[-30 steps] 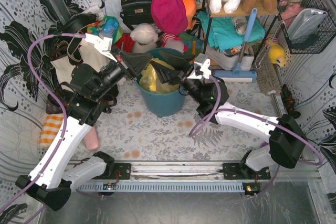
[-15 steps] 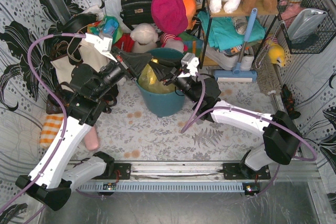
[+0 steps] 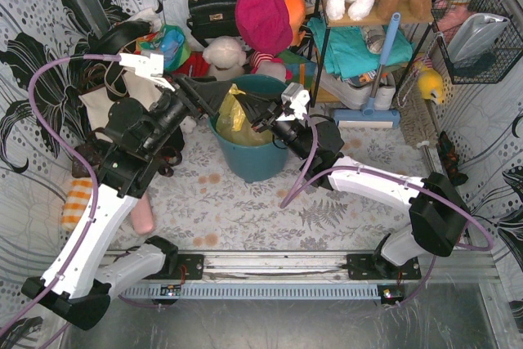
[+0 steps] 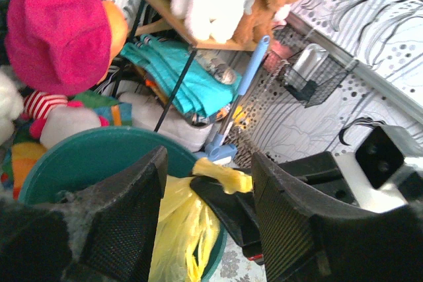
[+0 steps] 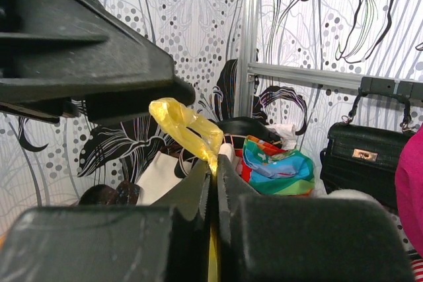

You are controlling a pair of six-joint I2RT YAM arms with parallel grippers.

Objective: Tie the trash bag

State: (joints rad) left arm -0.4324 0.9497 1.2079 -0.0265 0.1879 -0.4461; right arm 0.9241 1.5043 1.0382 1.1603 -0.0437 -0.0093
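We judge the bag (image 3: pixel 232 117), sitting in the bin (image 3: pixel 249 161) at upper centre of the top view, light, limp and slippery, best held by its twisted top tail, which the right jaws pinch tight while the left jaws gape near it, empty.

The table (image 3: pixel 245 212) is covered with a pale cloth printed with grey ferns and flowers, marked by a few orange-brown stains (image 3: pixel 214 177) near its middle. A teal round bin (image 3: pixel 260 165) stands on it towards the far side. Left of the bin sits a cream tote bag (image 3: pixel 102 102) with black straps. Nearer on the left lie an orange-and-white checked cloth (image 3: pixel 79 202) and a pink object (image 3: pixel 144 217). A black handbag (image 3: pixel 211 12) stands at the far edge. At far right, a blue-handled floor brush (image 3: pixel 382 59) leans against a shelf rack (image 3: pixel 325 46).
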